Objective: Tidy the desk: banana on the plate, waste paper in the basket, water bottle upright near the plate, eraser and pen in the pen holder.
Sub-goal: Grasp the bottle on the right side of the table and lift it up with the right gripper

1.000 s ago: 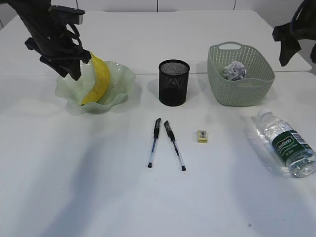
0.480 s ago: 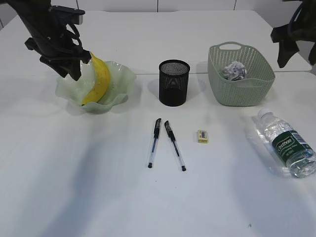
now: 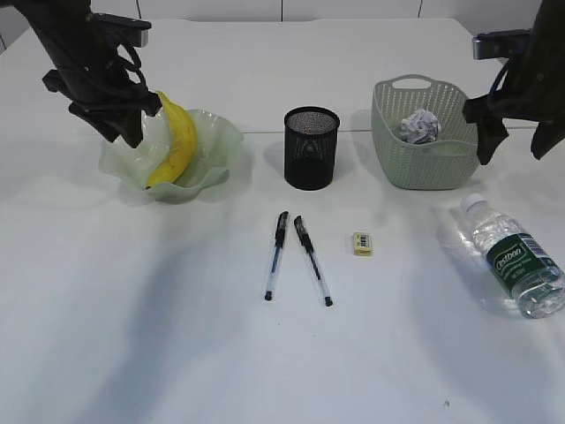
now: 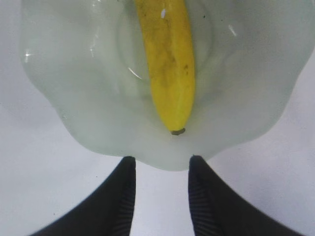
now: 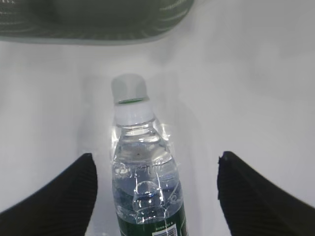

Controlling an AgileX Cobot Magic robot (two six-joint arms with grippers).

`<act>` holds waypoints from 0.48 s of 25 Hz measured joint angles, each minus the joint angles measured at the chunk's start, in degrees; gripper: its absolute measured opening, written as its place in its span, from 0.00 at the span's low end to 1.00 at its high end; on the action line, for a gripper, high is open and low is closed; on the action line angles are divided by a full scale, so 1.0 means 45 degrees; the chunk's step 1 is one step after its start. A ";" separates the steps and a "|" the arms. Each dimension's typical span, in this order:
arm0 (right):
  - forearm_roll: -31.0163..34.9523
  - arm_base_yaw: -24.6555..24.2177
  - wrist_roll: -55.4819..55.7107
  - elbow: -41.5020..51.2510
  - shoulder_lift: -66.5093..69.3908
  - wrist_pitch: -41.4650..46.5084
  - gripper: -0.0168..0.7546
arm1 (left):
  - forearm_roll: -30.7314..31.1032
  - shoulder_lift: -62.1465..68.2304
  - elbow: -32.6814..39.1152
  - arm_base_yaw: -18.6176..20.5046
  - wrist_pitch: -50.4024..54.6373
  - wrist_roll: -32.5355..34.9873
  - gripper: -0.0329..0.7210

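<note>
With the banana [image 3: 177,140] already lying in the plate [image 3: 221,141] at upper left, you are on the bottle [image 5: 142,182], flat on the table at lower right. Your right gripper [image 5: 157,189] hovers above it, fingers wide apart; left gripper [image 4: 160,196] is part-open, empty. Descend, clamp, stand it upright.

- banana [image 3: 177,141]: yellow, dark tip, a few tiny brown specks
- plate [image 3: 216,132]: pale see-through green
- pen holder [image 3: 311,148]: black mesh
- basket [image 3: 428,159]: sage green, woven pattern
- paper [image 3: 418,126]: white-grey crumple
- bottle [image 3: 512,256]: clear, white cap, dark green label
- eraser [image 3: 362,244]: pale yellow, barcode print
- pens [image 3: 275,254]: clear with black grips
- desk [image 3: 177,336]: plain white
</note>
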 joint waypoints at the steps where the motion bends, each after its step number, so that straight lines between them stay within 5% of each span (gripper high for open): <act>1: 0.0000 0.0000 0.0000 0.0065 0.0058 -0.0021 0.76 | 0.0000 0.0000 0.0000 0.0000 0.0000 0.0000 0.37; 12: 0.0651 0.0000 -0.0153 0.2034 0.0177 -0.0155 0.76 | 0.0091 0.0000 0.0000 0.0000 0.0029 0.0000 0.37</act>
